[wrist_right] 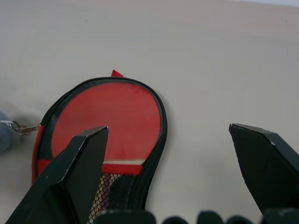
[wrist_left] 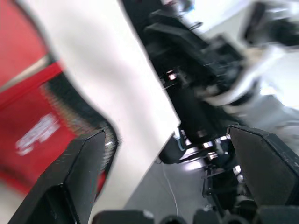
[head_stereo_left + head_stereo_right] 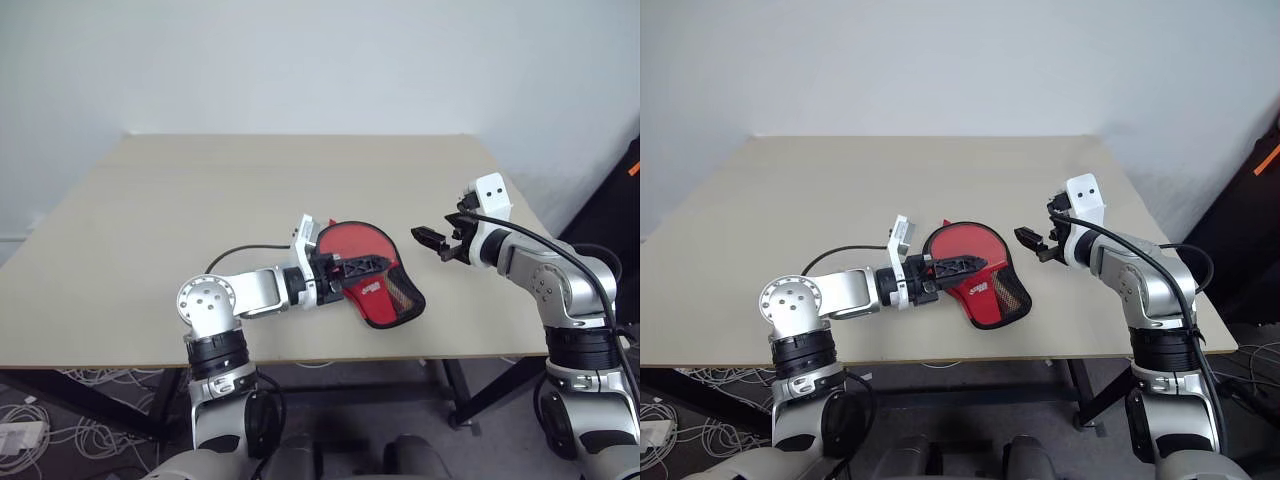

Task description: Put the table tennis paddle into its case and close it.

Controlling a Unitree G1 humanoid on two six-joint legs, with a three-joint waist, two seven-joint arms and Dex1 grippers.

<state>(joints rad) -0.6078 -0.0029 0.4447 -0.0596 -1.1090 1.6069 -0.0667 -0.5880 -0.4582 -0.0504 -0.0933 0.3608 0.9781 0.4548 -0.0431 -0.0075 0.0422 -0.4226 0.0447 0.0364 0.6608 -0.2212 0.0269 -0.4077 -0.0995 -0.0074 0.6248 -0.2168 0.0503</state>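
Near desk (image 3: 150, 250) front edge lay the case (image 3: 375, 275), long axis 11–5 o'clock; left gripper (image 3: 365, 266) hovered over it, right gripper (image 3: 432, 240) at 2 o'clock — both jaws wide, empty.

The two eye views look from the head forward and down over the table (image 3: 150, 220), sharing all of it up to its far edge. The right wrist view looks closely down on the case (image 1: 112, 116); the left wrist view faces past the table's near edge.
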